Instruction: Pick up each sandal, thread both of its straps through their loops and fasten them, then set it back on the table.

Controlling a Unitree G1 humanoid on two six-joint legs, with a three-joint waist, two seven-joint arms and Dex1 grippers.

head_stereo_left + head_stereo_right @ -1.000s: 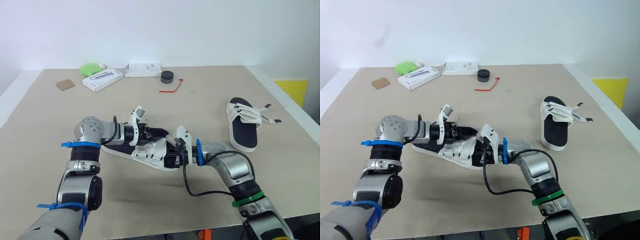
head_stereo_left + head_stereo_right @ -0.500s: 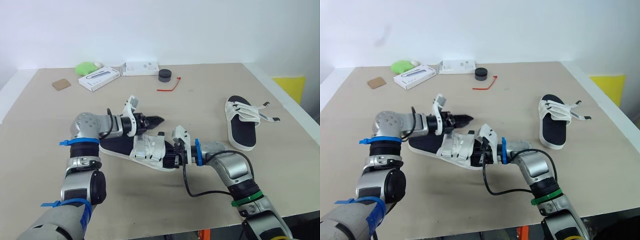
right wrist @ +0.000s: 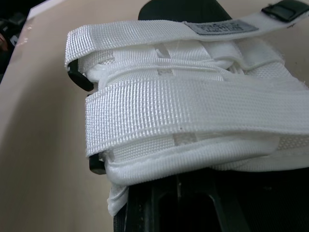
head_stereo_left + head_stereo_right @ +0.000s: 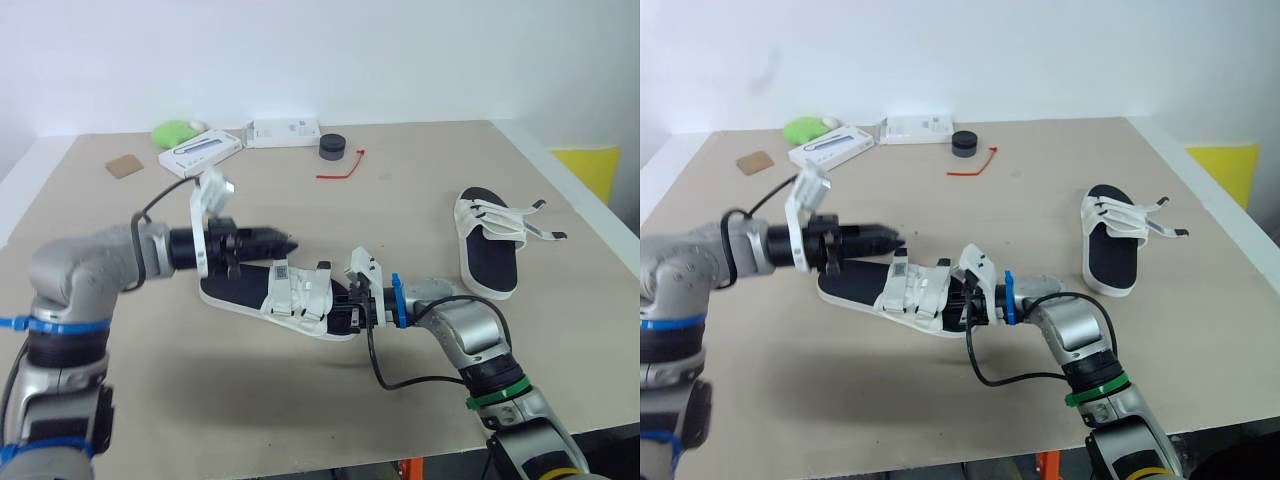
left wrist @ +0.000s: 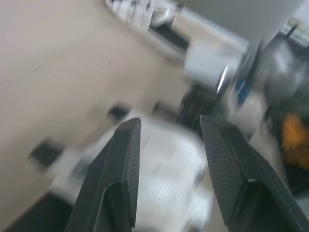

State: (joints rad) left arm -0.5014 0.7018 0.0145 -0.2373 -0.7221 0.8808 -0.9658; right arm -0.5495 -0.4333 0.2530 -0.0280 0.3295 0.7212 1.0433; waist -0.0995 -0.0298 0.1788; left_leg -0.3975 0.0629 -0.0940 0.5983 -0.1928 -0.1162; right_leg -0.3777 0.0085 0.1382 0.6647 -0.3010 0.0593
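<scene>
Jaws apart on the left gripper, nothing between them. Hangs level just above the heel half of the near sandal, pointing across toward the right arm. Blurred in the left wrist view, with both black fingers spread over pale webbing below.

Jaws of the right gripper clamped on the strap end of that same sandal, reaching in low along the surface. Close up in the right wrist view: two wide white woven straps lying one beside the other across the black footbed, with a grey label and a small black buckle at the far side.

Lying near the middle front of the surface, that sandal, with its heel toward the left arm and its straps toward the right one. Cannot tell whether the sole sits flat or is held slightly raised.

Well apart on the robot's right, a second sandal, flat on its sole, with both straps loose and their ends trailing off its outer side.

Along the far edge: a green lump, a long white box, a flat white box, a black round piece, a red tie and a brown square.
</scene>
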